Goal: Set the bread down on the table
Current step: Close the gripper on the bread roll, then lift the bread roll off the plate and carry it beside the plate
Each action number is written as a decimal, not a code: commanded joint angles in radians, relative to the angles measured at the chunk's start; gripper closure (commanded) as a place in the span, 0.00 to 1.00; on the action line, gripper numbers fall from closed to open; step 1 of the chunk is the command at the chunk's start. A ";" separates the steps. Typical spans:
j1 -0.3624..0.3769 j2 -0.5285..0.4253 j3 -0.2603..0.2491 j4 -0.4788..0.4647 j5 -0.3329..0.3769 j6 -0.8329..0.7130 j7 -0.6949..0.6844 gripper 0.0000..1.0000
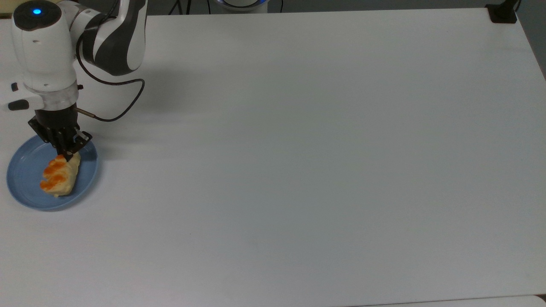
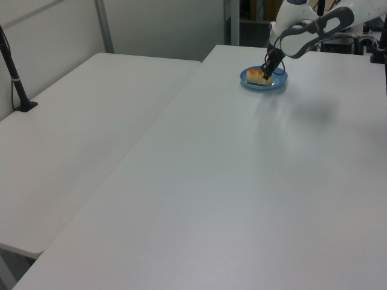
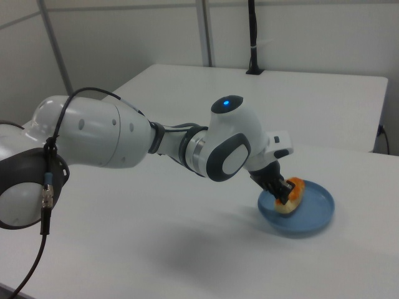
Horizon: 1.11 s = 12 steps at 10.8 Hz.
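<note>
I count one bread (image 1: 59,177), a pale bun with orange stripes, lying on the one blue plate (image 1: 25,170) at the far left edge of the top view, the plate resting on the white table (image 1: 298,149). My single gripper (image 1: 66,153) is down at the end of the bread nearest the arm, its black fingers narrowed and pinching that end; in the right view the gripper (image 3: 287,194) presses against the bread (image 3: 292,194) over the plate (image 3: 312,218). In the left view I see the bread (image 2: 259,76) on the plate (image 2: 266,84) at the table's far end. A second white table (image 2: 78,133) stands alongside at the left view's left.
</note>
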 commanded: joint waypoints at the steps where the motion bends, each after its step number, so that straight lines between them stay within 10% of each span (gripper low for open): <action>1: -0.029 -0.103 -0.001 -0.022 -0.011 -0.138 -0.072 0.89; 7: -0.166 -0.348 -0.001 -0.259 -0.010 -0.352 -0.520 0.89; 12: -0.238 -0.346 -0.003 -0.312 -0.031 -0.336 -0.675 0.89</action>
